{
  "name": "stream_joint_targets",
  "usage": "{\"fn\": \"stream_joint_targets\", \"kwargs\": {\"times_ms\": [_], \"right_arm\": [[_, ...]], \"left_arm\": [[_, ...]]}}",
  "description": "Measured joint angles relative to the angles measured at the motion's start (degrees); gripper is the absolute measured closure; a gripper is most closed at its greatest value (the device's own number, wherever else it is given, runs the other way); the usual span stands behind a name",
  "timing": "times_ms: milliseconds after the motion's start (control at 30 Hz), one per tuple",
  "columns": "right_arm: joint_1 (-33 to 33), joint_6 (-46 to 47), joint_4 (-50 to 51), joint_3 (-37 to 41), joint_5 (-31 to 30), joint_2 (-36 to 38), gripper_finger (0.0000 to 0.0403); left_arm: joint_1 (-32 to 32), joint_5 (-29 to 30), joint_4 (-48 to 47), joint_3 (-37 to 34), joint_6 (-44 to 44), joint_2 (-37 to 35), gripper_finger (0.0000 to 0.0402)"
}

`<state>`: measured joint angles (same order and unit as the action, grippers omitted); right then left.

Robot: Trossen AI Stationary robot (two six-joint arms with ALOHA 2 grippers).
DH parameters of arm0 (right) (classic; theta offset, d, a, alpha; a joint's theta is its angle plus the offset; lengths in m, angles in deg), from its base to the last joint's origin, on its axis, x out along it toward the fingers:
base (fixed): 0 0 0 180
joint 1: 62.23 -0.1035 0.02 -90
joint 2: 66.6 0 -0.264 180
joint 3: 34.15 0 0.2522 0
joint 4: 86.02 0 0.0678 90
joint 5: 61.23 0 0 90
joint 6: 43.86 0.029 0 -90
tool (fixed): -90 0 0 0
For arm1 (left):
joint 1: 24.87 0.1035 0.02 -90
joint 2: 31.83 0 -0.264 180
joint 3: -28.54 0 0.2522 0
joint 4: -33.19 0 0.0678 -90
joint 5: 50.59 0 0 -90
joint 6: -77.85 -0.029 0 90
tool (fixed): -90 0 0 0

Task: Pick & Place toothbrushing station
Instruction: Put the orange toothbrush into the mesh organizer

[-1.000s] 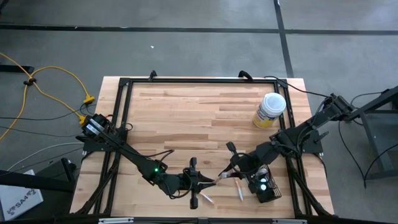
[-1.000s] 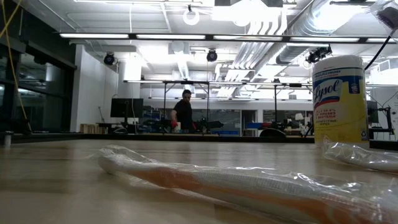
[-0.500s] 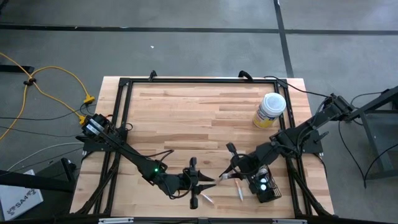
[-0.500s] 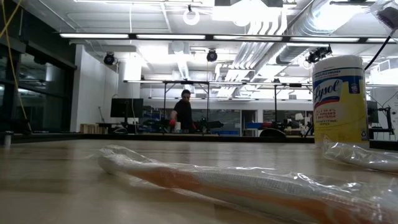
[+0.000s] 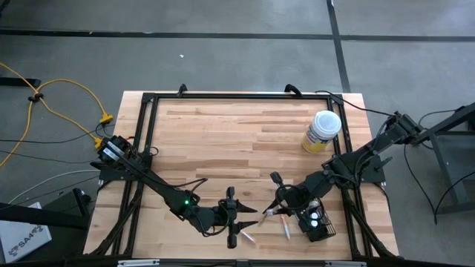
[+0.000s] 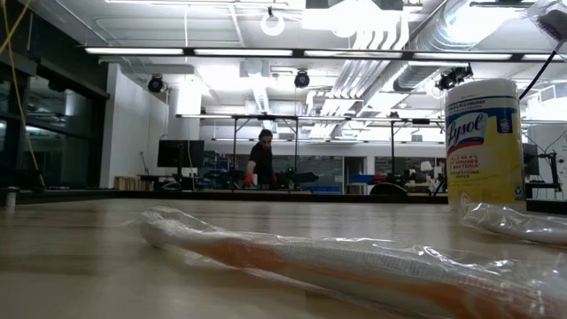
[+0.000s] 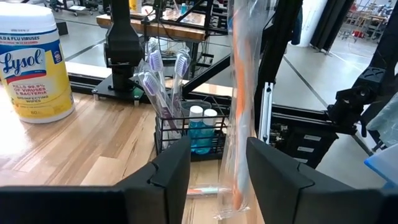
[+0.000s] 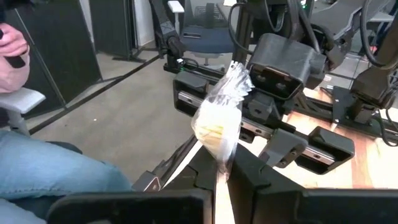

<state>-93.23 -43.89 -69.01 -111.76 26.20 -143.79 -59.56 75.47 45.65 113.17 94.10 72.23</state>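
The toothbrushing station, a black wire-mesh basket [image 5: 316, 224] [image 7: 189, 134], stands near the table's front right and holds purple toothbrushes and small blue bottles. My right gripper [image 5: 269, 213] [image 8: 225, 165] is just left of it, shut on a plastic-wrapped orange toothbrush [image 7: 239, 106] [image 8: 219, 121]. My left gripper [image 5: 251, 217] [image 7: 217, 152] faces it, open. Its fingers stand on either side of the wrapped toothbrush; I cannot tell whether the wrapper brushes one of them. My right gripper pinches the wrapped toothbrush between its two fingers, a little back from its crinkled wrapper end [image 8: 222, 158]. That end sticks out past the fingertips toward my left gripper. The toothbrush is lifted clear of the table.
A yellow wipes canister with a white lid [image 5: 322, 132] [image 6: 483, 142] stands at the back right. Two more wrapped toothbrushes [image 5: 246, 238] [image 5: 287, 229] lie on the wood near the front edge. A person stands far off in the room [image 6: 262, 161], and a seated person's leg [image 8: 56, 168] is beyond the table.
My left gripper has opened and let go of the wrapped toothbrush, without moving away. The toothbrush stays up in my right gripper, which has kept shut and still.
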Motion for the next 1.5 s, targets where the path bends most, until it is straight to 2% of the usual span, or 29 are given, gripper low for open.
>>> {"fn": "stream_joint_targets", "kwargs": {"times_ms": [600, 733, 1000, 1500], "right_arm": [[0.0, 2.0, 1.4, 0.0, -0.3, 0.0, 0.0393], [-1.0, 4.0, 3.8, 0.0, -2.2, 0.2, 0.0393], [-6.9, 8.9, 11.5, 0.0, -13.0, 5.0, 0.0393], [-27.3, 25.1, 26.2, 0.0, -36.8, 6.9, 0.0393]], "left_arm": [[-0.7, -0.3, 0.0, 0.0, 0.0, 0.0, 0.0249], [-0.7, -0.3, -0.1, 0.0, 0.0, 0.0, 0.0249], [-0.7, -0.3, -0.5, 0.0, 0.0, 0.0, 0.0249], [0.4, -0.2, -0.7, 0.0, -1.5, 0.0, 0.0250]]}}
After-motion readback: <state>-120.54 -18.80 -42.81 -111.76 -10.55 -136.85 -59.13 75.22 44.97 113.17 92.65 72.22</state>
